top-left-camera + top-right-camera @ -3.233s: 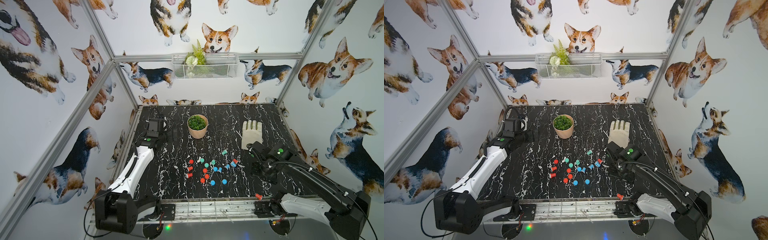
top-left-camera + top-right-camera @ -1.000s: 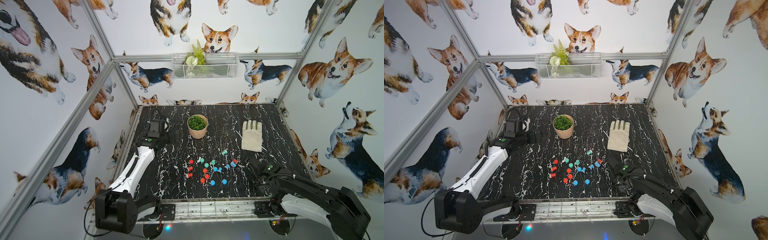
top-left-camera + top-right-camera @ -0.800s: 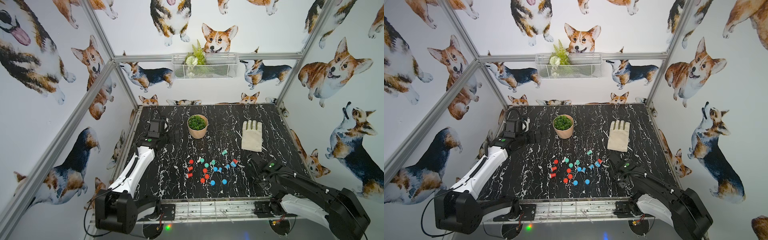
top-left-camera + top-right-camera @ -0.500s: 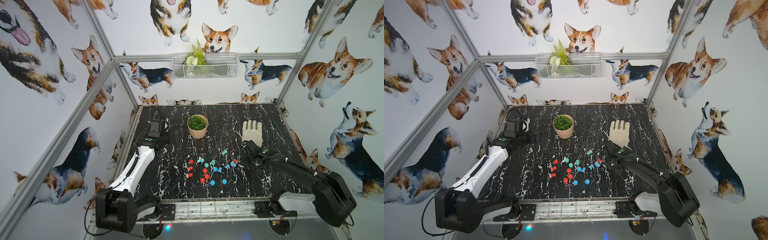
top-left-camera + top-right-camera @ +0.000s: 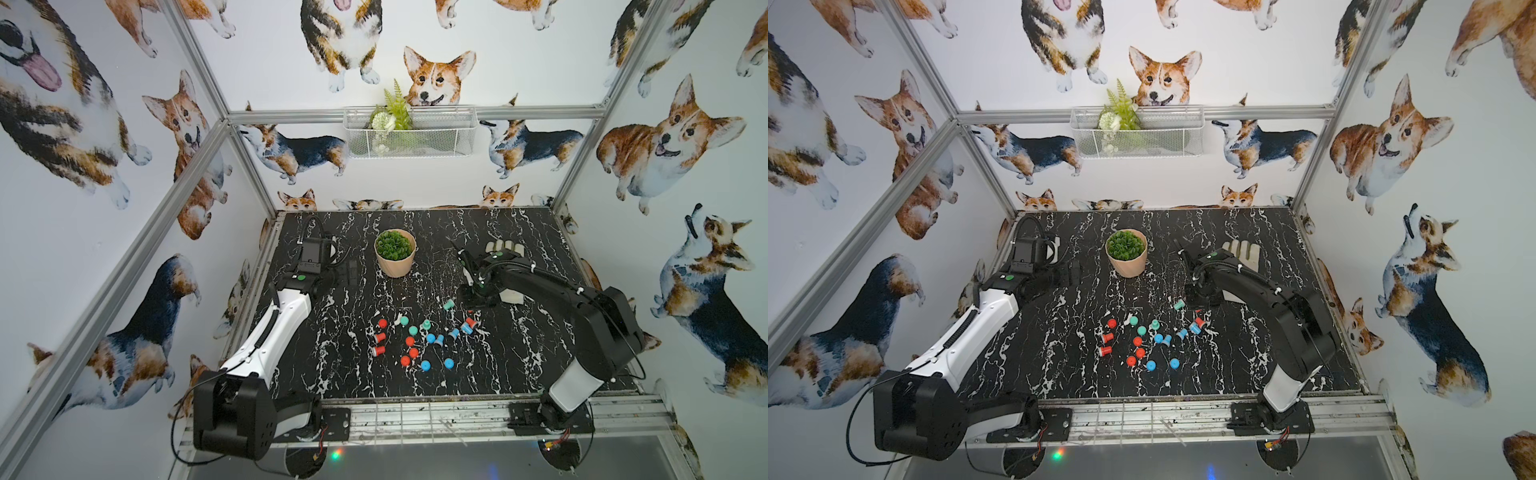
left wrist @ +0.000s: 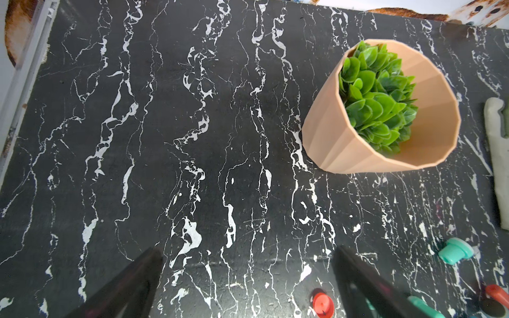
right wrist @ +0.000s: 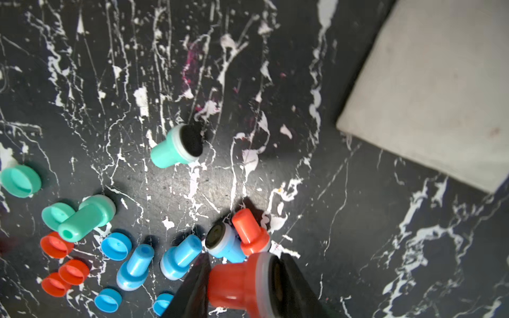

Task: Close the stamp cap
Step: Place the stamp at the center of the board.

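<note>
Red stamp [image 7: 242, 286] sits sideways in my right claw [image 7: 245, 275], whose jaws are partly closed on it, over the black marble table [image 7: 358, 247] at the edge of the scattered stamps [image 7: 180, 257]. Loose red caps [image 7: 56, 245] lie at the near left side of that scatter and a pale glove [image 7: 429, 90] lies nearby. My left claw [image 6: 248, 256] hangs spread wide and empty over bare marble near the plant pot [image 6: 330, 132].

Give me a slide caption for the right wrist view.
Right gripper grips a red stamp near scattered stamps and caps.
</note>
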Tool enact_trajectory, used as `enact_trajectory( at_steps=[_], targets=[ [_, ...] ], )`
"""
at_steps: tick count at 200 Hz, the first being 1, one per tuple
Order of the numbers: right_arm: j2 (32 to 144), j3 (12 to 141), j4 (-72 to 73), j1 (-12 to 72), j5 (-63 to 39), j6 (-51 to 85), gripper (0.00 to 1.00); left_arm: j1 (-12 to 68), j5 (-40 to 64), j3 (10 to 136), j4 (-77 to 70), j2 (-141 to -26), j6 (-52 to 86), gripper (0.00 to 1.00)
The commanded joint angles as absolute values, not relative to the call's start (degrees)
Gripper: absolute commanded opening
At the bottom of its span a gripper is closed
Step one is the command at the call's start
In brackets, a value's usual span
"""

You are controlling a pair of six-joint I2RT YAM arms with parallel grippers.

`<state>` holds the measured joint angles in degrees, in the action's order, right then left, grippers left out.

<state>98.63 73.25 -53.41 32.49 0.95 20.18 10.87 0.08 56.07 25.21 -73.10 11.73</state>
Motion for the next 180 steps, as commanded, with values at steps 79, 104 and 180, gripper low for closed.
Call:
enact_trajectory(
  at_steps=[79, 104, 180],
  targets=[
    [115.2, 85.4, -59.4, 25.6, -3.2, 0.9, 0.4, 10.8, 0.7, 57.2, 25.5, -75.8, 11.1, 1.0],
    [116.8, 85.3, -58.6, 25.6, -1.2, 0.9, 0.45, 10.9, 0.8, 57.4, 25.6, -75.8, 11.1, 1.0],
    [111.8, 85.6, -59.3, 26.0, 3.4, 10.1, 0.66, 11.1, 0.6, 57.3, 25.6, -75.2, 11.1, 1.0]
  ],
)
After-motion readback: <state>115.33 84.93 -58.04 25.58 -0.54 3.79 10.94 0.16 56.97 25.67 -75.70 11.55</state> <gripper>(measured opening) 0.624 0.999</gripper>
